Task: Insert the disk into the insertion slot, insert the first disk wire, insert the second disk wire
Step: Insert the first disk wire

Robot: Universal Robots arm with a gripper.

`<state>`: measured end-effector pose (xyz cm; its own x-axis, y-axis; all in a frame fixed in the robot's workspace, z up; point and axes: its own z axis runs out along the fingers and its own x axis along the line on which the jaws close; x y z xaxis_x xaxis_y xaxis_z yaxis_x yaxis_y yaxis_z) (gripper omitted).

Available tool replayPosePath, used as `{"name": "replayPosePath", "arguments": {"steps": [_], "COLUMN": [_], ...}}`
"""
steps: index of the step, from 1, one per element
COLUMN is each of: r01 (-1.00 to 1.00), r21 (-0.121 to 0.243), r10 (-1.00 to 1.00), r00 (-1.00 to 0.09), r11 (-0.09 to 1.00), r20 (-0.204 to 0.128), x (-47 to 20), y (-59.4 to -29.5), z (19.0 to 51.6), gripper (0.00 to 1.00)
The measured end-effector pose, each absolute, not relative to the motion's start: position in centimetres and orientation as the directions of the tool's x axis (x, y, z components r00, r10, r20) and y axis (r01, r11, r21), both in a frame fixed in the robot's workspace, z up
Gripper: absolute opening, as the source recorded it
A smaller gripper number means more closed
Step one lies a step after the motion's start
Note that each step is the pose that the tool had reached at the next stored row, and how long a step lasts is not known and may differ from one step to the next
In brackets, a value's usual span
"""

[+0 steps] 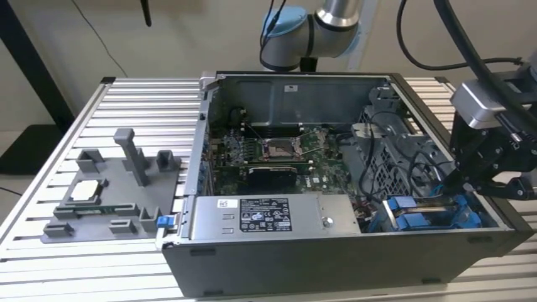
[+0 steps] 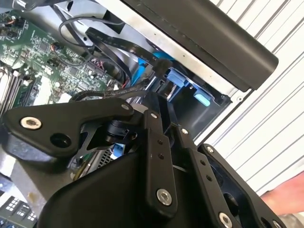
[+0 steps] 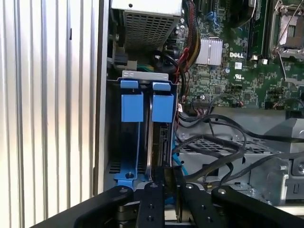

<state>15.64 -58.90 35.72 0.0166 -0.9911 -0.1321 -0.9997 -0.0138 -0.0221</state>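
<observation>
The disk (image 3: 160, 142) stands on edge in its blue carrier, deep in the insertion slot (image 3: 110, 137), beside a second blue carrier (image 3: 132, 107). In the first wrist view my gripper (image 3: 169, 187) is at the disk's near end, its black fingers (image 3: 154, 194) close together on that edge. In the exterior view the gripper (image 1: 485, 186) hangs over the drive bay (image 1: 428, 217) at the case's front corner on the exterior view's right. Loose black wires (image 3: 213, 128) lie beside the bay. A black flat cable (image 2: 123, 42) and a bright blue cable run just beyond the fingers.
The open computer case (image 1: 336, 258) lies on a slatted metal table (image 1: 143, 100). Inside are the motherboard (image 1: 277, 151) and a labelled power supply (image 1: 264, 214). A grey fixture (image 1: 109, 189) with small parts sits at the exterior view's left.
</observation>
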Motion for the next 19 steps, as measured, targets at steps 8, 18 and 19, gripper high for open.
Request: {"name": "replayPosePath", "arguments": {"steps": [8, 18, 19], "r01": [-1.000, -1.000, -1.000], "r21": [-0.022, -0.022, -0.022], "r10": [-0.992, -0.992, -0.992], "r00": [0.004, -0.010, -0.011], "r11": [-0.001, 0.013, 0.014], "r20": [-0.129, -0.128, -0.128], "x": [15.6, 15.6, 15.6], "y": [-58.4, -58.4, -58.4], "z": [35.1, 34.6, 34.6], "gripper": [0.00, 0.00, 0.00]}}
